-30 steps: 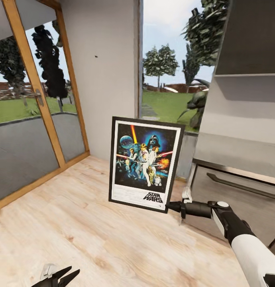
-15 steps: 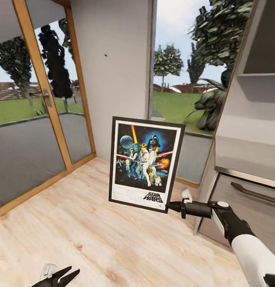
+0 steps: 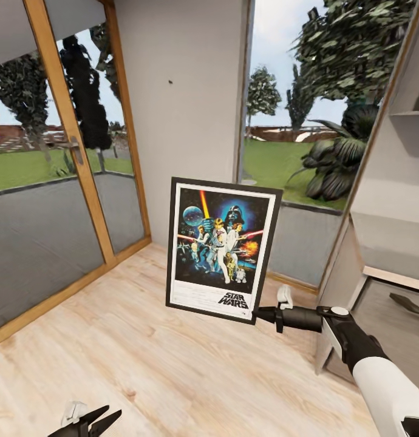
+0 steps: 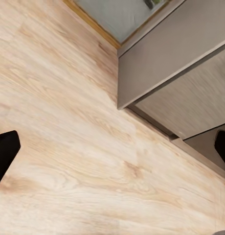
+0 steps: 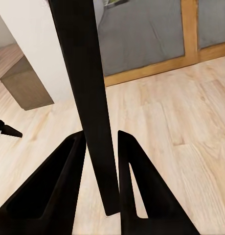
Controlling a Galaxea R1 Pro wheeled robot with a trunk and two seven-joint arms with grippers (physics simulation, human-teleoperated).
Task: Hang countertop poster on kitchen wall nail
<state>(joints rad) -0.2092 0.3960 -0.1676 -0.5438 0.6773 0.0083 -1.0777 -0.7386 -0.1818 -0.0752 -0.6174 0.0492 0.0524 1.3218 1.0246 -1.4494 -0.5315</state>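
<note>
The poster (image 3: pixel 221 249), black-framed with a white border and the STAR WARS logo at its bottom, hangs upright in mid-air over the wooden floor. My right gripper (image 3: pixel 258 314) is shut on its lower right corner. In the right wrist view the poster's black edge (image 5: pixel 85 98) runs between the two fingers (image 5: pixel 63 186). A small dark nail (image 3: pixel 171 81) sits high on the grey wall behind the poster. My left gripper (image 3: pixel 91 422) is low at the picture's bottom left, open and holding nothing. An end of the grey countertop (image 3: pixel 385 243) shows at the right edge.
A wood-framed glass door (image 3: pixel 64 152) stands at the left and a tall window (image 3: pixel 294 139) at the right of the grey wall (image 3: pixel 185 133). A cabinet front with a drawer handle (image 3: pixel 410 303) is at the right. Light wooden floor (image 3: pixel 143 352) lies below.
The whole picture has shifted: the wall, nail and window now sit further right and the cabinets have slid toward the right edge. The poster and both arms keep their places in the view.
</note>
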